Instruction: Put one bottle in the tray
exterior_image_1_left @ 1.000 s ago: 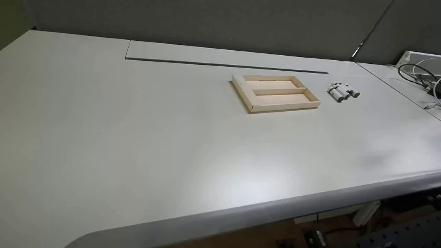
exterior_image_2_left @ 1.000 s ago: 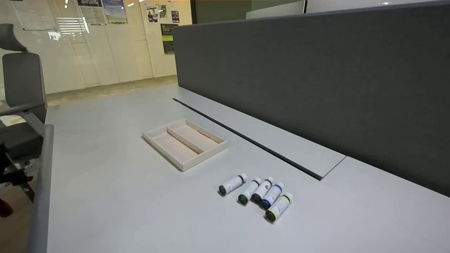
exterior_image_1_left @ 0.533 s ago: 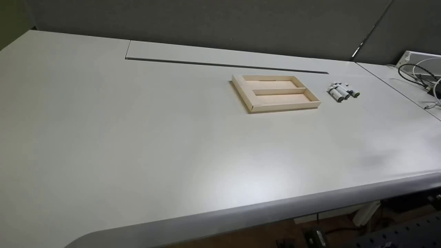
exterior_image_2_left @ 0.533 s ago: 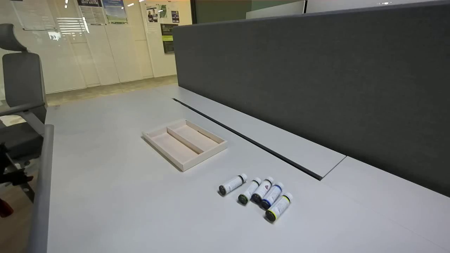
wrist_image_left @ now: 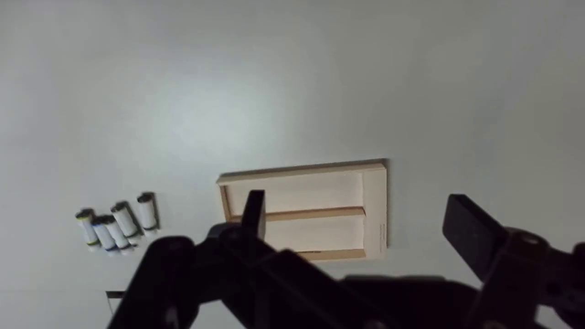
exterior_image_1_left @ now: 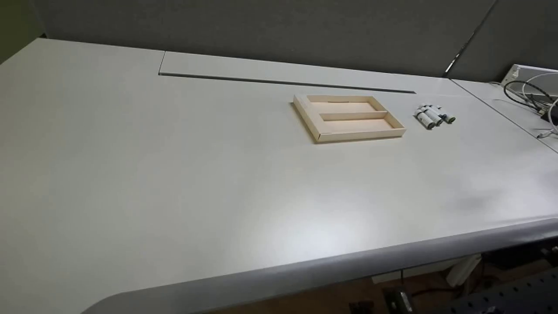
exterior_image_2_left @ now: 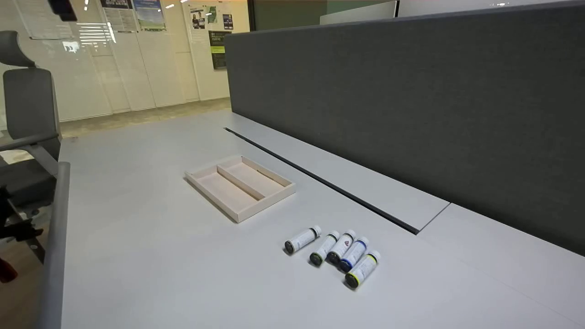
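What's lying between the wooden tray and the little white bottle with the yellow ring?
In an exterior view, between the tray and the yellow-ringed bottle lie the blue-ringed bottle, the green-ringed bottle and two dark-ringed bottles.

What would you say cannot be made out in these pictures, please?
Tray: in the wrist view, the gripper hides its lower left corner.
Bottles: in an exterior view, nearer ones partly hide others.
Labels: in an exterior view, their print is too small to read.
Gripper: in an exterior view, cut off by the top edge, so mostly unseen.
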Action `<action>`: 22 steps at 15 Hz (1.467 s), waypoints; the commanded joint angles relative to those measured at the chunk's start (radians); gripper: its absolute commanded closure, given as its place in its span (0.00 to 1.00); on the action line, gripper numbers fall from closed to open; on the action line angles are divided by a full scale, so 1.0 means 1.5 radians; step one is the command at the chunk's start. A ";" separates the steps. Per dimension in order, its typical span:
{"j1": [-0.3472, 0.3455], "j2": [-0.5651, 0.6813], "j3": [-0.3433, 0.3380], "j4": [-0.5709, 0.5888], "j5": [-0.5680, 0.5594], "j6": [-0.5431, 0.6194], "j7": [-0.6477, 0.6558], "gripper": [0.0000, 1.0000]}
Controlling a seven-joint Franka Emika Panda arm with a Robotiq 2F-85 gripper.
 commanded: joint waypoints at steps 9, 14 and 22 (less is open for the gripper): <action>-0.025 0.490 -0.105 0.320 -0.132 0.062 -0.035 0.00; -0.017 0.456 -0.100 0.246 -0.106 0.118 -0.096 0.00; -0.060 0.432 -0.156 0.290 -0.103 0.108 -0.053 0.00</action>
